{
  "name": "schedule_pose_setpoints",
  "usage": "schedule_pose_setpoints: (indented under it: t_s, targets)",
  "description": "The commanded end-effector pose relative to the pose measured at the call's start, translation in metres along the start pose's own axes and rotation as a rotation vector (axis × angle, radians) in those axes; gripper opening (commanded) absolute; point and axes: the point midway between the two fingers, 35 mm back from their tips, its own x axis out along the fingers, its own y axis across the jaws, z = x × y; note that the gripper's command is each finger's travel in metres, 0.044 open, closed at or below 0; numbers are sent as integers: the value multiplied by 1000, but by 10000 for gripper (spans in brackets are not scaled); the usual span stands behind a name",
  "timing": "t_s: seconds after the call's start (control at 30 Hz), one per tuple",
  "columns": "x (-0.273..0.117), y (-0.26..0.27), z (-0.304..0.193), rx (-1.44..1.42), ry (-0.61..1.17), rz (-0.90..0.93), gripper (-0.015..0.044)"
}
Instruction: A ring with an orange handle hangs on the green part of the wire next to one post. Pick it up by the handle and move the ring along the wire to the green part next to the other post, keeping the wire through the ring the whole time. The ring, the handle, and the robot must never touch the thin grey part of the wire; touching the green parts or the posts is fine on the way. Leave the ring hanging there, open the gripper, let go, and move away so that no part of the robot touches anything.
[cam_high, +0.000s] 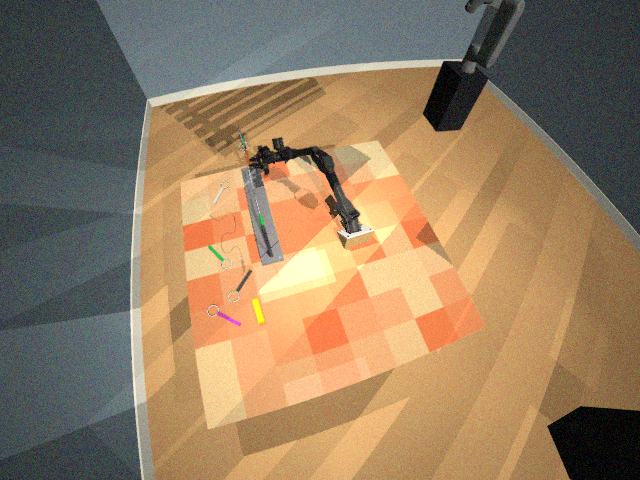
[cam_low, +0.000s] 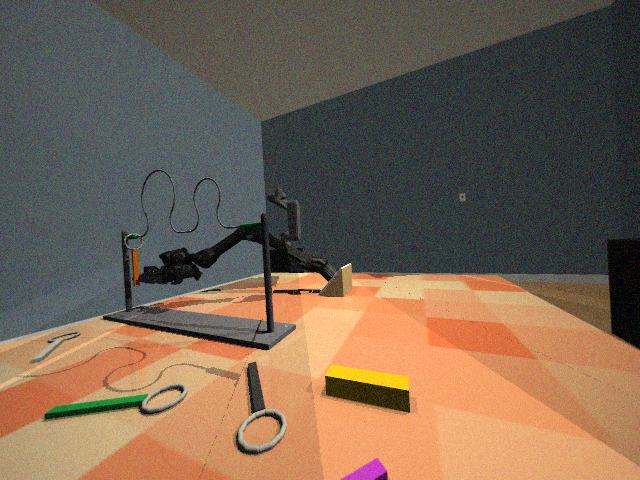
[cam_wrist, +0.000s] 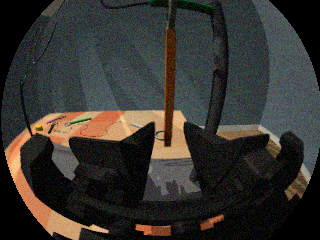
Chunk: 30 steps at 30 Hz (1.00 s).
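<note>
The ring hangs on the green wire part beside the far post. Its orange handle points straight down. My gripper is partly open, at the handle's lower end. In the wrist view the handle shows in the gap between the fingertips, with space on both sides; its exact depth is unclear. The grey wire rises in two humps to the other green part by the near post.
Both posts stand on a dark grey base. Loose rings with white, green, black and purple handles lie on the table, with a yellow block.
</note>
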Motion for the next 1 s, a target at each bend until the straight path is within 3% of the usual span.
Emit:
schedule_pose_setpoints:
  t_s: [0.0,0.97]
  targets:
    - [7,1,-4,4,6,0,160]
    - [33,2,-3,5,4,-2,160]
